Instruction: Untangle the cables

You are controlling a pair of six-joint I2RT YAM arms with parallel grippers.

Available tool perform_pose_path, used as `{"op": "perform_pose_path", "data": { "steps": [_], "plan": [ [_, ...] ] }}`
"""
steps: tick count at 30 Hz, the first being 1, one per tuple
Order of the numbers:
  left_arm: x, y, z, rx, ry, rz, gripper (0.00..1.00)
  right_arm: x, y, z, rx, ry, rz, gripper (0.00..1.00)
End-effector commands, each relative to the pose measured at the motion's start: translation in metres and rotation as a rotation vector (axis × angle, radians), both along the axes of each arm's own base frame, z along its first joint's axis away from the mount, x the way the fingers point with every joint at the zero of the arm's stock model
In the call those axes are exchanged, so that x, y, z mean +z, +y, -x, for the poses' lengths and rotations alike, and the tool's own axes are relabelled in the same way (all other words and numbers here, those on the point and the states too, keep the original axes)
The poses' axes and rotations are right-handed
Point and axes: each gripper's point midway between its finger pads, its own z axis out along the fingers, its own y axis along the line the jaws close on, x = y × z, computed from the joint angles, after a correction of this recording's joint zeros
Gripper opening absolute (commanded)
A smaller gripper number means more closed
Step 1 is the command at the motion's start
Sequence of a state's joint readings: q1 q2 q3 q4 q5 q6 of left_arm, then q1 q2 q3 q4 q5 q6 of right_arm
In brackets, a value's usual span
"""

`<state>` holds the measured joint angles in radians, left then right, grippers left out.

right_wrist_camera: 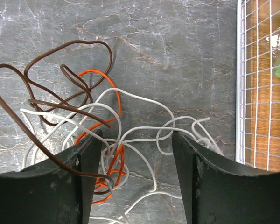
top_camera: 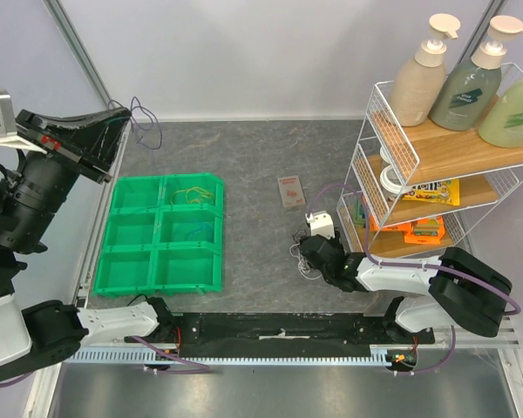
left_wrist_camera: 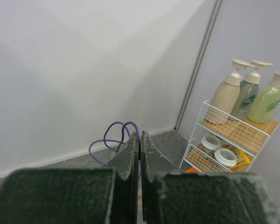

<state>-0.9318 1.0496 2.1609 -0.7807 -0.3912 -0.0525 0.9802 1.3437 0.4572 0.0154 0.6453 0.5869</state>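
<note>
- Right gripper point(right_wrist_camera: 137, 137) jaws apart, straddling white, orange and brown cables point(right_wrist_camera: 107, 112) at 3 o'clock of green tray point(top_camera: 167, 177); nothing pinched, probably picking a strand.
- Left gripper point(left_wrist_camera: 140, 140) clamped on purple cable point(left_wrist_camera: 113, 133), raised at 10 o'clock, likely keeping it clear.

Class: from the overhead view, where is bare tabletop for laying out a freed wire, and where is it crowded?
Free: the strip between the green tray and the small packet, and the far band behind that packet, up to the back wall. Crowded: beside the wire rack, where the open right gripper straddles the tangled cables.
</note>
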Motion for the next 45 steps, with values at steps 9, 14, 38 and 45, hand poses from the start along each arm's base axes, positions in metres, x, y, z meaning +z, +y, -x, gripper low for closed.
{"op": "perform_pose_path", "data": {
  "steps": [9, 14, 38, 45],
  "plan": [
    [-0.046, 0.014, -0.01, 0.097, 0.109, -0.122, 0.01, 0.008, 0.022, -0.006, 0.07, 0.004, -0.036, 0.73],
    [-0.078, 0.027, -0.004, 0.12, 0.184, -0.135, 0.02, 0.01, 0.023, -0.007, 0.076, 0.0, -0.036, 0.74],
    [-0.214, 0.059, -0.003, 0.295, 0.448, -0.238, 0.02, 0.006, 0.028, -0.004, 0.088, 0.02, -0.061, 0.74],
    [-0.151, 0.051, 0.016, 0.124, 0.305, -0.085, 0.02, 0.005, 0.032, -0.004, 0.102, 0.025, -0.057, 0.74]
  ]
}}
